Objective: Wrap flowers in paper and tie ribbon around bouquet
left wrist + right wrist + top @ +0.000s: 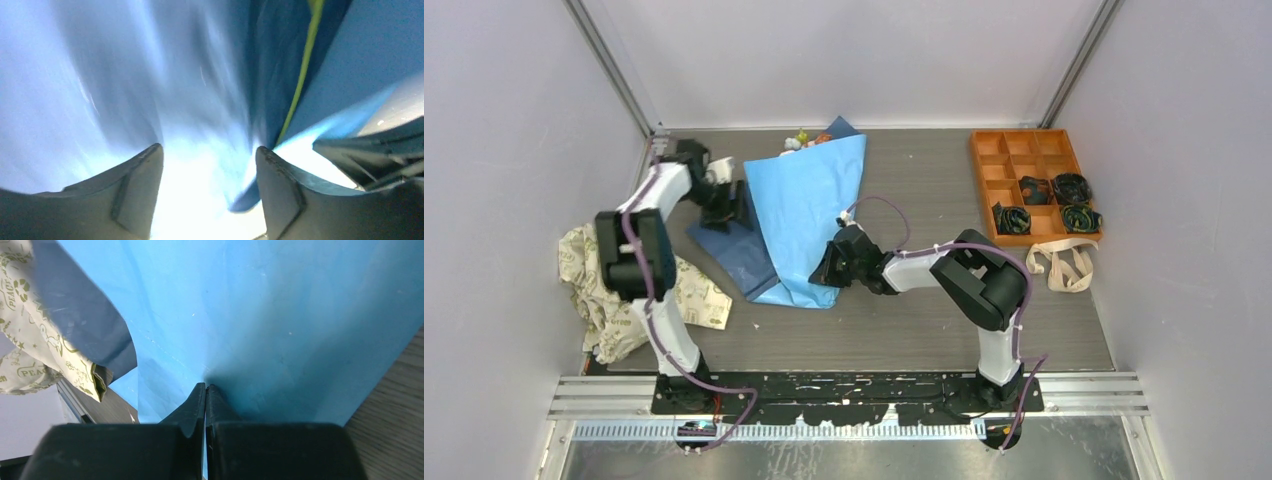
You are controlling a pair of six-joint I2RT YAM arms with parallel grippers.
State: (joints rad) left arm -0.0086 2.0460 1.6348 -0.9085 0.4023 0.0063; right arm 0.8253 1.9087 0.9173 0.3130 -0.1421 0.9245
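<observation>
While paper lies mid-table, folded cone-like over flowers, blooms poking out far end, R gripper presses down on its near end, jaws closed tight. L gripper at paper's left side, fingers apart, nothing clamped; wrist view blurred. Beige ribbon far right by orange tray, well apart from paper.
</observation>
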